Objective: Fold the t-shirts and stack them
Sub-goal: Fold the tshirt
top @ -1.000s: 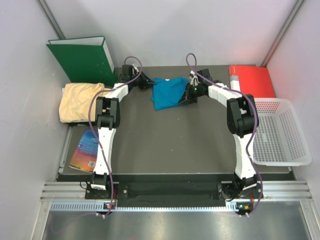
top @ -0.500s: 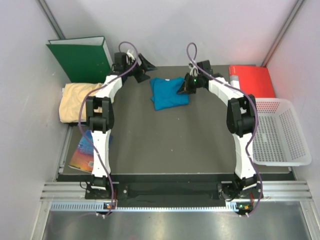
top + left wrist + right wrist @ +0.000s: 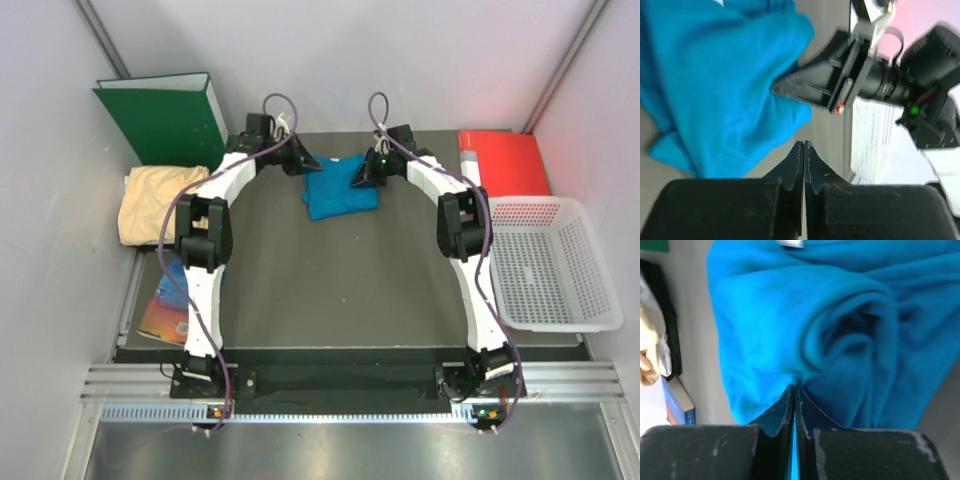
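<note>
Closure on both sides. Left jaws: fully shut, empty, tips just beside teal shirt (image 3: pixel 715 75). Right jaws: fully shut, tips against its fold; pinch unconfirmed.

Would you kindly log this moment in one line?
left hand: shut, empty, beside teal shirt | right hand: shut on teal shirt | yellow shirt: apart, left

teal shirt (image 3: pixel 765 315) cropped, book (image 3: pixel 160 305) partly hidden
</note>
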